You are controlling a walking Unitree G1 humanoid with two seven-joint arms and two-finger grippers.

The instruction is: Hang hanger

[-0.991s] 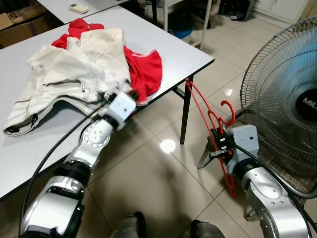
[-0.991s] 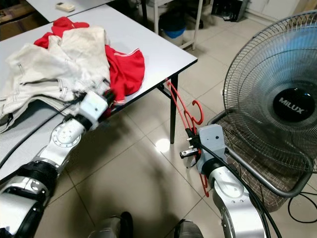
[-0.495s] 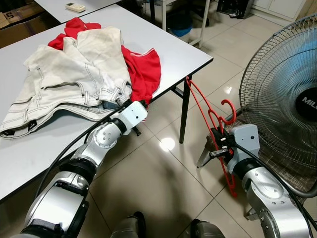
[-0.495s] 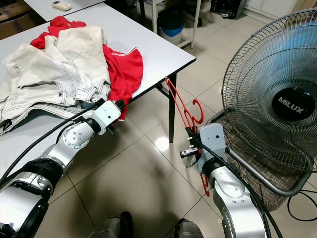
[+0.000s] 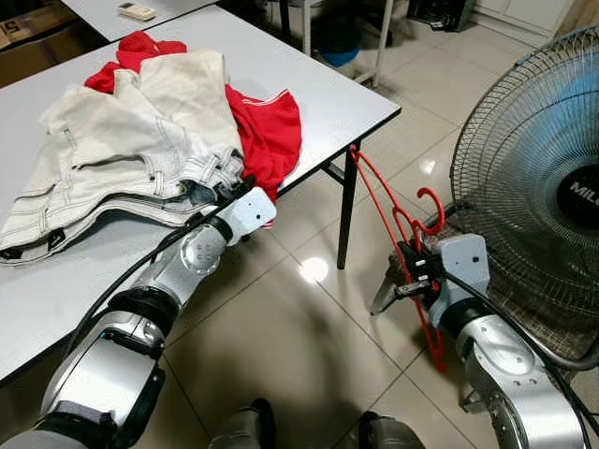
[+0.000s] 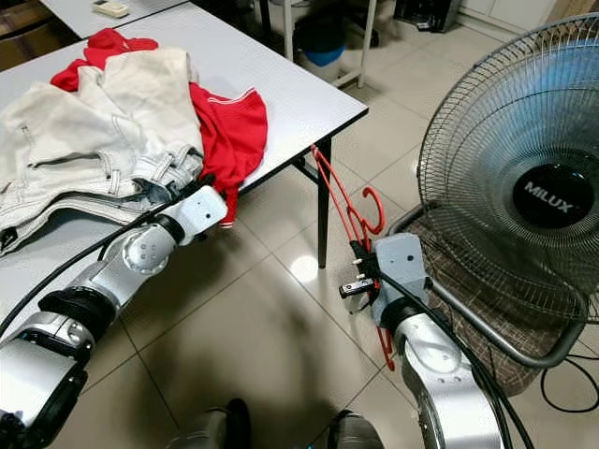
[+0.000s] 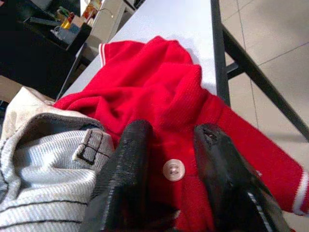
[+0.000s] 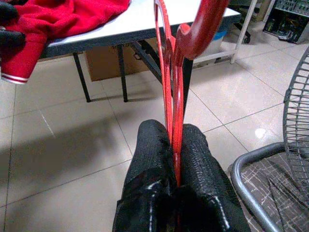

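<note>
A red hanger point(image 5: 393, 224) stands upright over the floor, right of the table's corner, with my right gripper point(image 5: 409, 271) shut on its lower wires. In the right wrist view both fingers point(image 8: 149, 154) pinch the hanger point(image 8: 169, 72), its hook curling above them. A red shirt point(image 5: 271, 131) lies on the white table point(image 5: 318, 84), partly under beige jeans point(image 5: 122, 150). My left gripper point(image 5: 241, 187) is at the table's front edge against the shirt's hem. The left wrist view shows that gripper point(image 7: 171, 140) open, its fingers straddling red cloth point(image 7: 159, 82) around a white button point(image 7: 173, 170).
A large standing fan point(image 5: 543, 178) with a grey tube base fills the right side, close behind my right arm. The table's dark leg point(image 5: 344, 215) stands just left of the hanger. A remote point(image 5: 136, 11) lies on a second table at the back. Tiled floor lies between the arms.
My left gripper, which was already at the table's edge half a second ago, has moved down onto the red shirt's hem. The right gripper and hanger have stayed put.
</note>
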